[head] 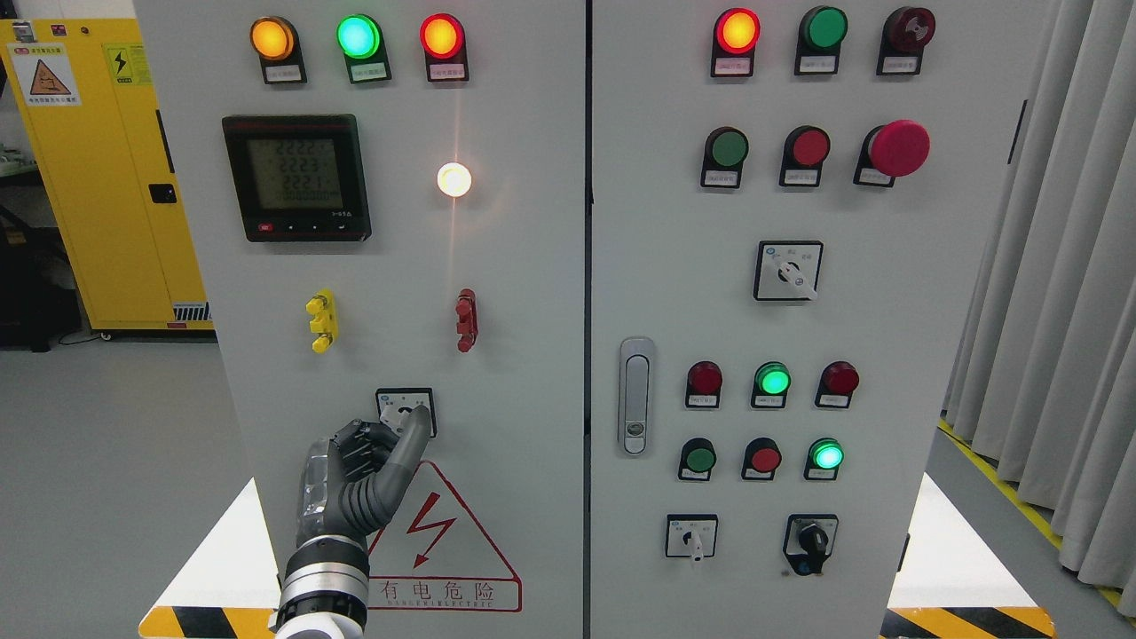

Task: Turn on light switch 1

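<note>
Head view: left hand (359,470) fingers curled, one extended finger (404,448) touching rotary selector switch (406,411) on left cabinet door (524,373); white indicator lamp (453,179) lit.

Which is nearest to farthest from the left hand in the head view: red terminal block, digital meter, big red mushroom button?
From the left hand:
1. Red terminal block, just above and right, left door.
2. Digital meter, higher up, left door.
3. Big red mushroom button, upper right, right door.

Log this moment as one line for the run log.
left robot hand: one finger extended onto rotary switch | other fingers curled | white lamp lit | right robot hand: not in view
</note>
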Tool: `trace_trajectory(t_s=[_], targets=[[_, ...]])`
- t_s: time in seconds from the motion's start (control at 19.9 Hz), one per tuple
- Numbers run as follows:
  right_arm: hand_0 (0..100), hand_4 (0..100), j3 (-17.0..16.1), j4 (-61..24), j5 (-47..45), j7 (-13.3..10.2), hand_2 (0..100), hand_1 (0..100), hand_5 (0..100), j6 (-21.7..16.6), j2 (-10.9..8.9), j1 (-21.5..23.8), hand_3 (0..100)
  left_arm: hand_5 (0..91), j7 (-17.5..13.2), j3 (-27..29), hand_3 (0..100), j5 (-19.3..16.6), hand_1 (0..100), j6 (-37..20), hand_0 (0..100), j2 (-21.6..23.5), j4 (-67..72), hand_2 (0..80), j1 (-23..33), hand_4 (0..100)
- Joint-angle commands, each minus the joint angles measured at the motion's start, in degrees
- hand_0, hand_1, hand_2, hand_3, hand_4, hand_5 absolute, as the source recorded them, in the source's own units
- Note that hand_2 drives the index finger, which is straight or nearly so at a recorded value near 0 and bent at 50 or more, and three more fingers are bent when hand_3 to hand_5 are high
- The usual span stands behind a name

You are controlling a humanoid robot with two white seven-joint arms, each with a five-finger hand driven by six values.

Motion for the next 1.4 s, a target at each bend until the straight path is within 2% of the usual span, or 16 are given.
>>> trace_trajectory(t_s=[0.0, 0.15, 0.3, 0.9, 1.05, 1.35], targets=[[0, 0, 0.0, 0.0, 0.0, 0.0, 4, 50, 0, 0.0, 0.00, 0.0, 0, 88.1, 0.0, 0.0, 93, 1.5, 56, -0.1, 11, -0.1, 0.0, 58.9, 0.3, 91], [0, 0, 0.0, 0.0, 0.0, 0.0, 4, 50, 0, 0.0, 0.00, 0.0, 0, 88.1, 0.3, -1.0, 93, 1.4, 56, -0.3, 10, 0.0, -0.5, 59.1, 0.7, 91], [0, 0, 0.0, 0.0, 0.0, 0.0, 4, 50, 0, 0.0, 0.00, 0.0, 0, 88.1, 2.1, -2.4, 93, 1.5, 56, -0.9, 10, -0.1, -0.7, 59.2, 1.2, 91], [0, 0, 0.0, 0.0, 0.0, 0.0, 4, 50, 0, 0.0, 0.00, 0.0, 0, 87.9, 2.9, -2.6, 94, 1.2, 58, -1.1, 9, -0.5, -4.1, 60.4, 4.0, 91], [0, 0, 0.0, 0.0, 0.0, 0.0, 4, 50, 0, 0.0, 0.00, 0.0, 0, 87.9, 3.4, -2.6, 94, 1.2, 58, -2.0, 9, -0.4, -5.6, 60.9, 6.4, 91], [0, 0, 0.0, 0.0, 0.0, 0.0, 4, 50, 0, 0.0, 0.00, 0.0, 0, 88.0, 3.4, -2.0, 95, 1.0, 60, -8.4, 9, 0.1, -7.7, 62.6, 13.8, 92]])
